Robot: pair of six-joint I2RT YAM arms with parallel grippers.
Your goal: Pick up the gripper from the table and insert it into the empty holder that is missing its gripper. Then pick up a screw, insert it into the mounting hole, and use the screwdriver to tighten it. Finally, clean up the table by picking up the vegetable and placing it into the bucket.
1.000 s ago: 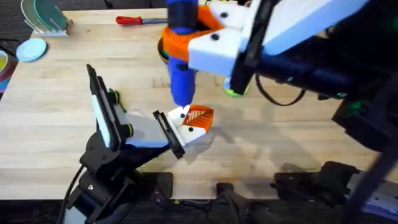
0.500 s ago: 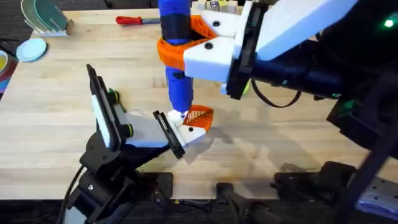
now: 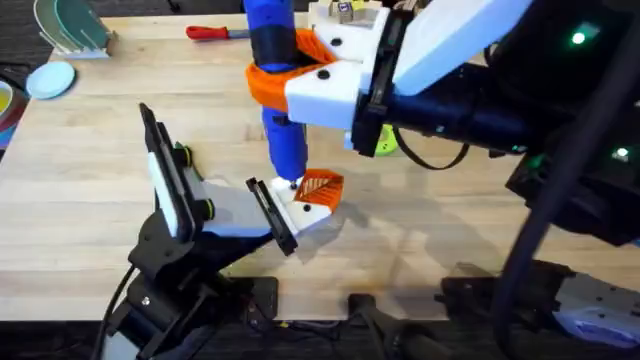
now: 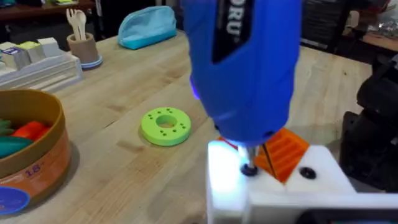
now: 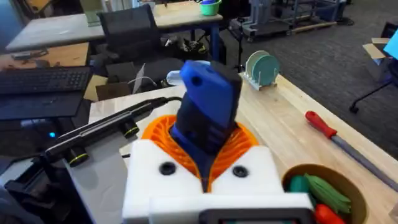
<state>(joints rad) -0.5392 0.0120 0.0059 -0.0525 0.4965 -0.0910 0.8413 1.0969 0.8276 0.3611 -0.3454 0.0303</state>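
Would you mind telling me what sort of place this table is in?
Most likely a robotics lab or workshop office: a keyboard and office chair sit behind the wooden table, with more desks beyond.

Right gripper [image 3: 290, 85] raised mid-table, fingers clamping; left gripper [image 3: 300, 200] low.

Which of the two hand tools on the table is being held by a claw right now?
The blue screwdriver, upright in the right claw; the red-handled tool lies untouched at the table's far edge.
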